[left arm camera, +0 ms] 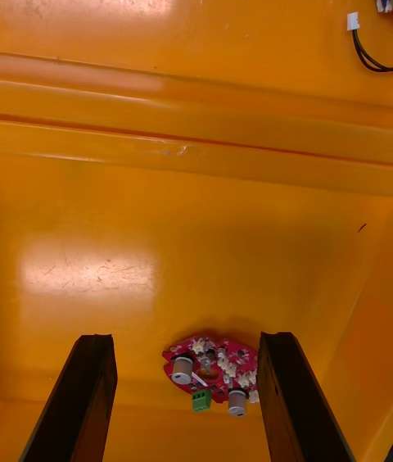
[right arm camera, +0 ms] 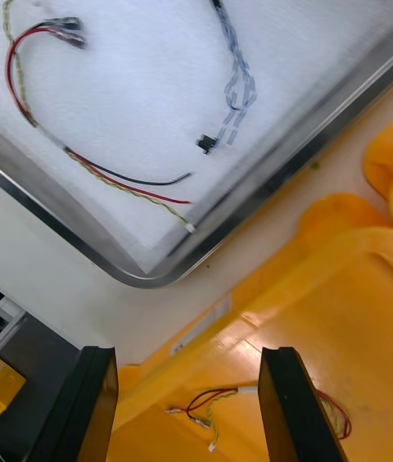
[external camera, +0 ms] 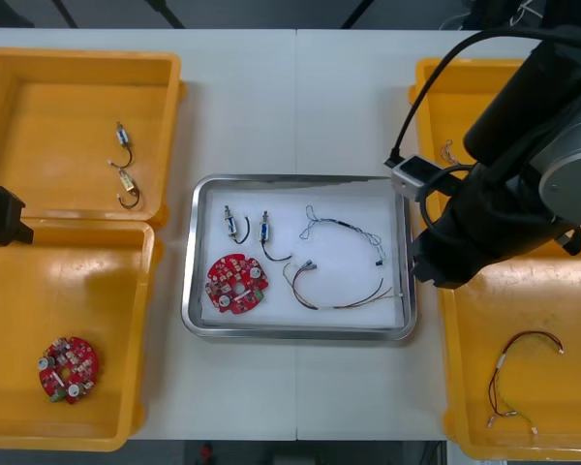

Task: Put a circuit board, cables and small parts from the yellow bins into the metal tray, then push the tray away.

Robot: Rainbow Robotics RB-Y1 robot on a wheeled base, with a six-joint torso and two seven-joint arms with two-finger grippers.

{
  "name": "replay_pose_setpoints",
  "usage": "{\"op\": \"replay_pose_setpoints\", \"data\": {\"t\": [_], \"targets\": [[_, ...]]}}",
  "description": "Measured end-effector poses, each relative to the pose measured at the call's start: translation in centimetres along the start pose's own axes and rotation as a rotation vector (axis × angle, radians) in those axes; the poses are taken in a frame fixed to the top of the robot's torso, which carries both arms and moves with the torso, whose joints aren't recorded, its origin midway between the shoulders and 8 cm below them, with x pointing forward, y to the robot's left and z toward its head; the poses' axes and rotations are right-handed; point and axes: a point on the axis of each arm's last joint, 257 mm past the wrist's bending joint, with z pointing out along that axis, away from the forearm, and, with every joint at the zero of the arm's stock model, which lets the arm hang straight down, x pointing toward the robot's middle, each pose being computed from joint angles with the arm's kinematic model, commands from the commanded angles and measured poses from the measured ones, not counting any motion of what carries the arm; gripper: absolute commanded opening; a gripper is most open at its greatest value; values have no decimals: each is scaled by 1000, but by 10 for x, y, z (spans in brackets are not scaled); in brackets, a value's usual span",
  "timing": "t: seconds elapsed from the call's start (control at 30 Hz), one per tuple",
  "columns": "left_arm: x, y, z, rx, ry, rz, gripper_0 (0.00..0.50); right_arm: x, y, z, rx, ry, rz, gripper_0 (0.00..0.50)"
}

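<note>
Filled tray (external camera: 190,262); right gripper (right arm camera: 188,355) spread empty near its corner, left gripper (left arm camera: 188,339) likewise over bin (external camera: 97,291).
Probably next: push rim squarely.

Four yellow bins (external camera: 68,87) flank a shiny silver metal tray (external camera: 300,333), white inside, on a light table (external camera: 242,107). In the tray are a round red circuit board (external camera: 235,285) at eight o'clock, a twisted blue-and-white cable (right arm camera: 240,73) at two, and a red, yellow and black cable (right arm camera: 82,159) at four. A second red board (external camera: 69,369) lies in the seven o'clock bin.
</note>
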Motion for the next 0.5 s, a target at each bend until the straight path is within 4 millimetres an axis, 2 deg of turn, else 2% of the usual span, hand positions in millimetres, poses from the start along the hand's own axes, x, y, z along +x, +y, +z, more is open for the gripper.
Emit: {"op": "replay_pose_setpoints", "data": {"t": [0.2, 0.5], "targets": [[2, 3, -2, -3, 10, 2, 500, -15, 40, 7, -22, 12, -153, 500], [4, 4, -2, -5, 13, 2, 500, -41, 87, 28, 26, -20, -546, 500]]}}
